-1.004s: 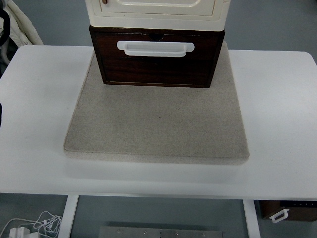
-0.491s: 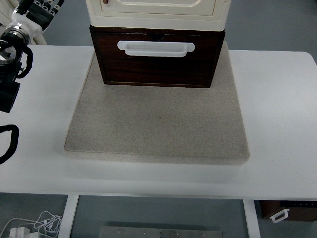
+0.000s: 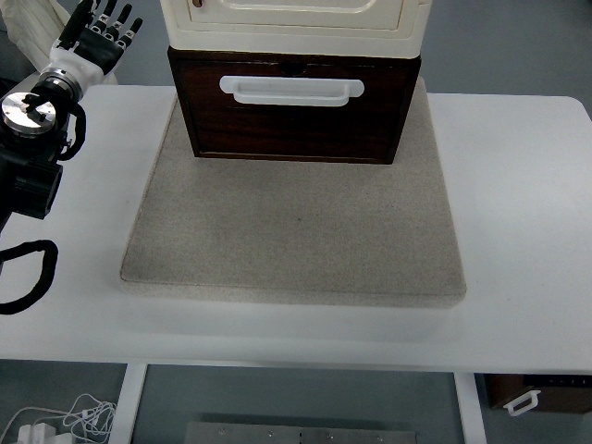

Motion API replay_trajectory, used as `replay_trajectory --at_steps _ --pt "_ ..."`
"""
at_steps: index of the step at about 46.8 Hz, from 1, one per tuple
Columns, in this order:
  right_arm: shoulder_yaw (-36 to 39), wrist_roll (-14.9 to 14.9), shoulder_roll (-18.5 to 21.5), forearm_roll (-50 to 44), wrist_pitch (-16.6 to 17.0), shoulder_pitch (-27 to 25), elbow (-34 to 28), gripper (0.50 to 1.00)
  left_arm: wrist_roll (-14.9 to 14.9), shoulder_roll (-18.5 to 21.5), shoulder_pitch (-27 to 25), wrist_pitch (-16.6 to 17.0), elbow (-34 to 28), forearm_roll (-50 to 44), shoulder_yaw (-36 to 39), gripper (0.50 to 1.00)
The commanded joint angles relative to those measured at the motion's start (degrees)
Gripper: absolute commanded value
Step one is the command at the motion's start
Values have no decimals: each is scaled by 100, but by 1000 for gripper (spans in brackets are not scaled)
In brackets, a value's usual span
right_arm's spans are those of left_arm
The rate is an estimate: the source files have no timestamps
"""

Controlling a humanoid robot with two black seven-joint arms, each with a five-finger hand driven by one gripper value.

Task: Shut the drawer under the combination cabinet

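Left of drawer [image 3: 291, 120], left hand [image 3: 97, 37]

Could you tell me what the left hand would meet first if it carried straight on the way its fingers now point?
Probably nothing: the left hand points nearly level, away past the table's far left corner, left of the cabinet and drawer. Depth is unclear, though.

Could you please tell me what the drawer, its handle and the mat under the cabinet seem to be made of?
The drawer looks like dark wood or wood-look laminate: faint grain, low sheen. Its handle looks like smooth white moulded plastic. The mat seems to be beige felt or dense fabric: matte, speckled, soft-edged.
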Motion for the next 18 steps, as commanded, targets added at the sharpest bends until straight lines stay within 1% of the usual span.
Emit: replay_trajectory --at_steps 1,6,18 --pt "5 0 0 -1 1 0 0 952 -29 -13 7 -14 0 0 9 999" --pt "-4 0 0 -1 18 0 0 952 -29 -74 -1 -5 -18 9 17 996" --pt "5 0 0 -1 1 0 0 952 -38 -83 -28 4 -27 35 17 999"
